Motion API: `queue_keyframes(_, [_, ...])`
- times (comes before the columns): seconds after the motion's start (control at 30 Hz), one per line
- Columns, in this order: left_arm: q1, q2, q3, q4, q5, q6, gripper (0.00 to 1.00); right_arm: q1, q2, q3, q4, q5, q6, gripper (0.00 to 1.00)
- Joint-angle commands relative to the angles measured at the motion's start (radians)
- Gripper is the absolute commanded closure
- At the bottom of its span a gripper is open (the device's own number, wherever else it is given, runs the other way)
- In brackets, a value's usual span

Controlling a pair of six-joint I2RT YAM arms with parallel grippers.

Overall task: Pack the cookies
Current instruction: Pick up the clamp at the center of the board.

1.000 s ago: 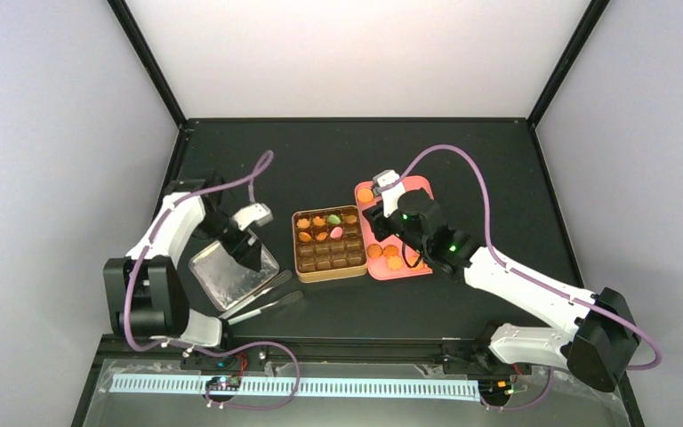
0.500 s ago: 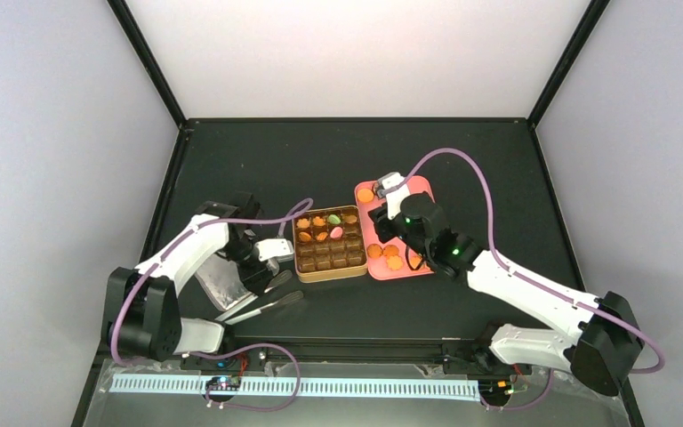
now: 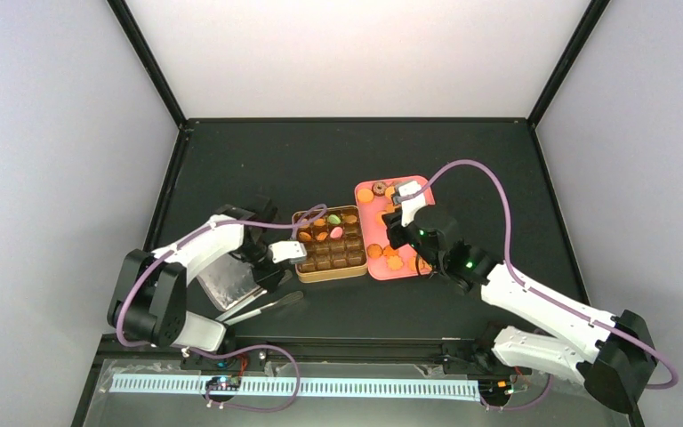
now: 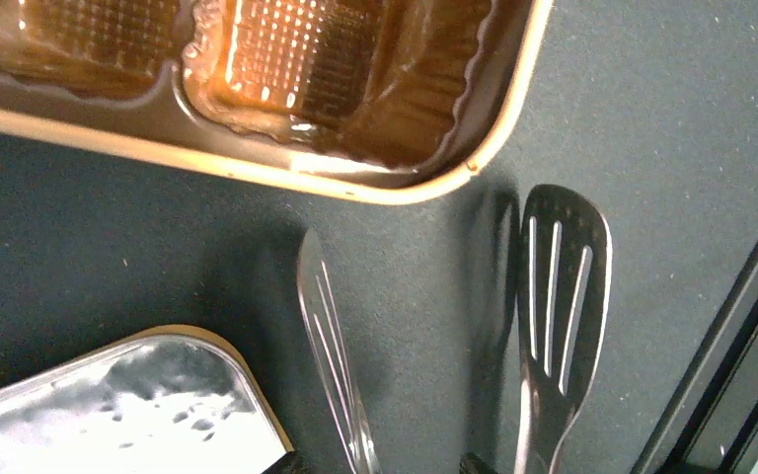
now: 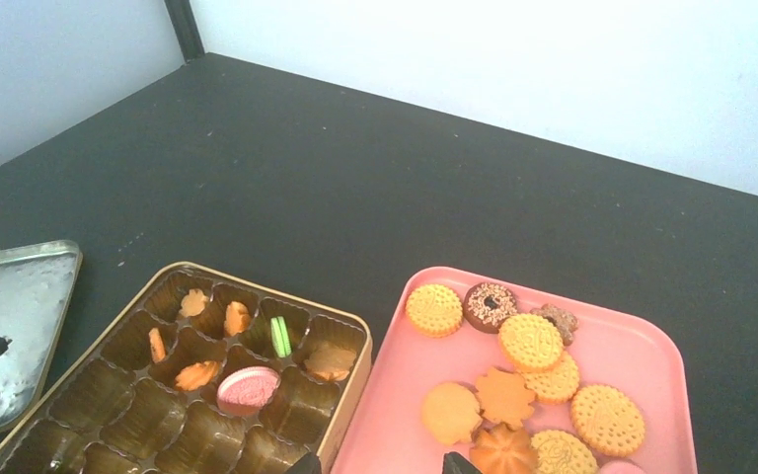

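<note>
Left arm has swung off the silver lid (image 3: pixel 227 283) toward the tin's near left corner. Right arm has drawn back along the pink tray (image 5: pixel 642 355), uncovering biscuits at its far end.

Surface: matte black table (image 3: pixel 320 151), faint scuffs. Pale walls (image 3: pixel 356 53) on three sides, black posts in the corners.

Left gripper (image 4: pixel 380 464): only the fingertips show, at the bottom edge of the wrist view. They stand partly apart, straddling one arm of the metal tongs (image 4: pixel 553 296). The other arm lies just outside the right-hand tip. No squeeze on the metal visible. The tongs lie flat on the table between the lid and the tin (image 5: pixel 286 296).

Right gripper (image 5: pixel 380 462): tips moderately apart, raised over the gap where tin and tray sit side by side. Nothing seen between them.

Cookies (image 5: pixel 531 341): most lie loose on the pink tray, orange-golden with a dark ring-shaped one. Several sit in the tin's far compartments: orange pieces, one green, one pink. Near compartments show bare brown liner.
</note>
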Motion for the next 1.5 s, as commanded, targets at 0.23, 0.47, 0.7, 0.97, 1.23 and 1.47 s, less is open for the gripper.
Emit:
queue_keyframes(0.23, [-0.036, -0.01, -0.034, 0.065, -0.014, -0.052, 0.74, -0.004, -0.028, -0.023, 0.019, 0.069, 0.027, 0.69])
queue_keyframes(0.47, [-0.064, -0.043, -0.021, 0.047, -0.033, -0.07, 0.88, -0.005, -0.028, -0.023, 0.027, 0.076, 0.024, 0.7])
queue_keyframes(0.7, [-0.084, -0.026, -0.021, 0.049, -0.043, -0.095, 0.99, -0.004, -0.033, -0.025, 0.028, 0.078, 0.028, 0.71])
queue_keyframes(0.97, [-0.092, -0.025, -0.028, 0.063, -0.049, -0.105, 0.9, -0.005, -0.041, -0.031, 0.027, 0.089, 0.027, 0.71])
queue_keyframes(1.23, [-0.105, 0.005, -0.05, 0.11, -0.063, -0.128, 0.76, -0.006, -0.043, -0.031, 0.029, 0.091, 0.03, 0.71])
queue_keyframes(1.47, [-0.122, 0.003, -0.061, 0.141, -0.117, -0.14, 0.87, -0.006, -0.048, -0.032, 0.027, 0.093, 0.03, 0.72])
